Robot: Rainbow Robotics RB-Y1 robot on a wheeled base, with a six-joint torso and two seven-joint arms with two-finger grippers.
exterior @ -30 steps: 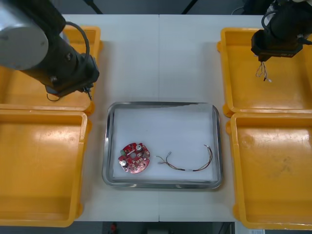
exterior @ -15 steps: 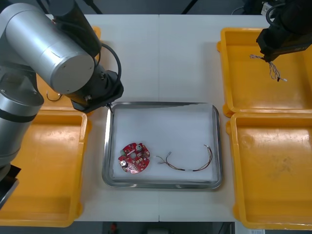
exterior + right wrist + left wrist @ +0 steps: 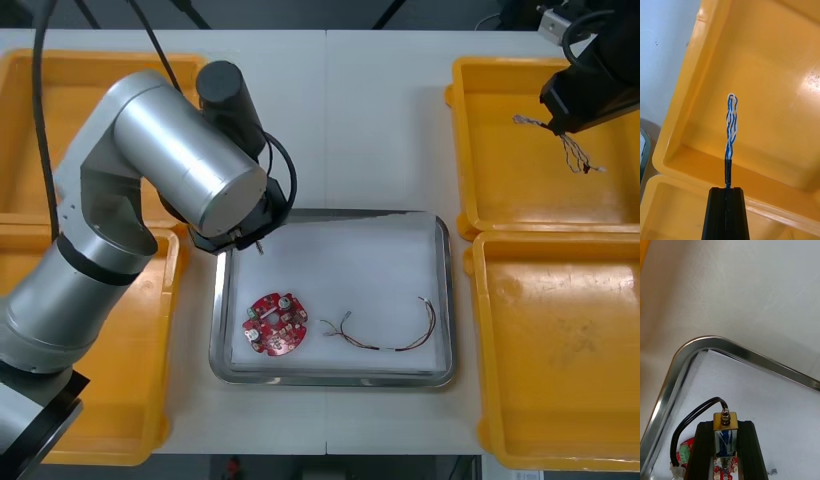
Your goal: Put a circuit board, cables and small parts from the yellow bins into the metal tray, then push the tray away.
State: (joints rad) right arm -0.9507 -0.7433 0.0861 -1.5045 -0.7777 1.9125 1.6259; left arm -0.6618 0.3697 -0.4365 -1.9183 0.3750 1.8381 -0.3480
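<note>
From above, the left arm (image 3: 190,170) covered the metal tray's (image 3: 330,377) far left corner. In the left wrist view, the left hand (image 3: 725,424) hid most of the circuit board (image 3: 687,447).

The cable (image 3: 731,123) in the right claw (image 3: 727,190) is twisted blue and white. The board (image 3: 277,323) is red, the bins (image 3: 500,190) yellow.
</note>
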